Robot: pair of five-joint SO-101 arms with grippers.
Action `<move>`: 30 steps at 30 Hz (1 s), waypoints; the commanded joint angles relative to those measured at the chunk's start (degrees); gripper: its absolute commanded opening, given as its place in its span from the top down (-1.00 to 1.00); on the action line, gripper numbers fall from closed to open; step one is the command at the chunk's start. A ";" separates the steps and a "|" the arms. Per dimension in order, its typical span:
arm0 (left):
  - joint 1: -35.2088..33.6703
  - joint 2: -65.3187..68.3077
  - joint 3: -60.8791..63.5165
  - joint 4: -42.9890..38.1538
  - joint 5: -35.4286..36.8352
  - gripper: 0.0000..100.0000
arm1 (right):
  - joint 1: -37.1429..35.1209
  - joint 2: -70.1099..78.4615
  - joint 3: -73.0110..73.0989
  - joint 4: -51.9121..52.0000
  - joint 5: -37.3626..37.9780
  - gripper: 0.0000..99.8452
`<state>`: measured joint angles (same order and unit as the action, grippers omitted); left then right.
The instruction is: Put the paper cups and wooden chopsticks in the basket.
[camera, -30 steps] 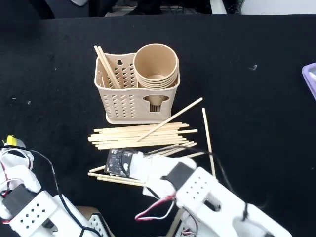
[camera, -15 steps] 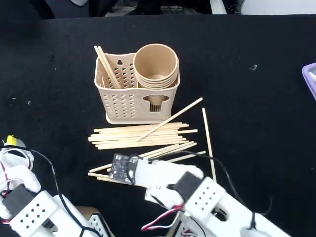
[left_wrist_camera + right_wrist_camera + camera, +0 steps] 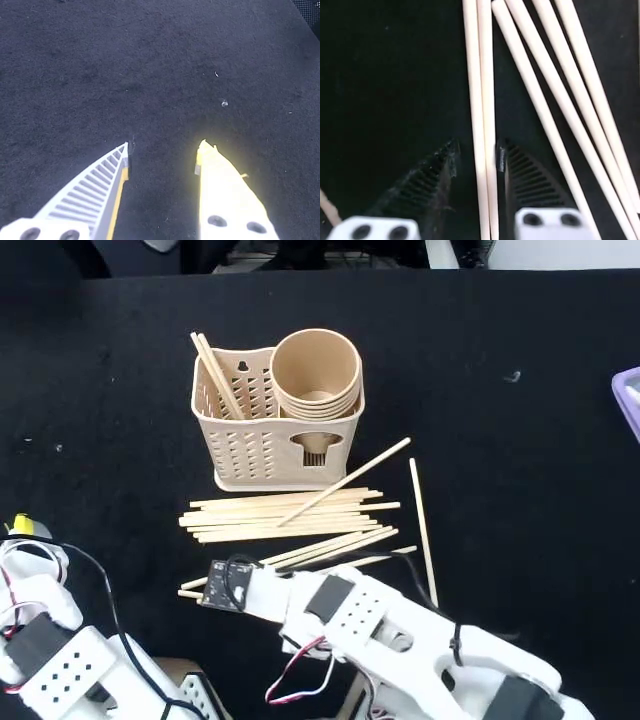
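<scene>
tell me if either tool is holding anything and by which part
Nothing is held. The right tool is open, straddling a pair of chopsticks; the left tool is open over bare cloth.

In the high view the nearest wooden chopsticks are partly covered by the right arm; the lower walls of the paper cups are hidden by the basket; a purple object is cut off by the edge; a pale speck on the tabletop is too small to be identified; in the right wrist view the wooden chopsticks are cut off at both ends.
</scene>
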<state>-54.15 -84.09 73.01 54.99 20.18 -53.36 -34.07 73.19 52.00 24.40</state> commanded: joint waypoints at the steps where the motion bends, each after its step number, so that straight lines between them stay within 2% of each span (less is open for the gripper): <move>1: -0.13 -0.09 -2.07 -0.26 0.53 0.55 | -0.62 2.51 -2.07 -2.11 -0.26 0.73; 11: -0.13 -0.09 -2.07 -0.18 0.53 0.55 | -0.70 4.62 -2.42 -2.37 0.00 0.98; 20: -0.48 -0.09 -2.07 -0.18 0.53 0.55 | -0.79 4.53 -2.51 -2.90 1.67 0.98; 24: -0.22 -0.09 -2.07 -0.18 0.53 0.55 | -0.88 4.97 -2.51 -2.37 1.41 0.94; 28: -0.22 -0.09 -2.07 -0.26 0.53 0.55 | -1.41 4.97 -2.86 1.05 1.23 0.66; 30: -0.22 -0.09 -2.07 -0.26 0.53 0.55 | -1.49 4.97 -2.77 1.14 1.14 0.69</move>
<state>-54.15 -84.09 73.01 54.99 20.18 -54.42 -30.29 70.99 52.44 25.63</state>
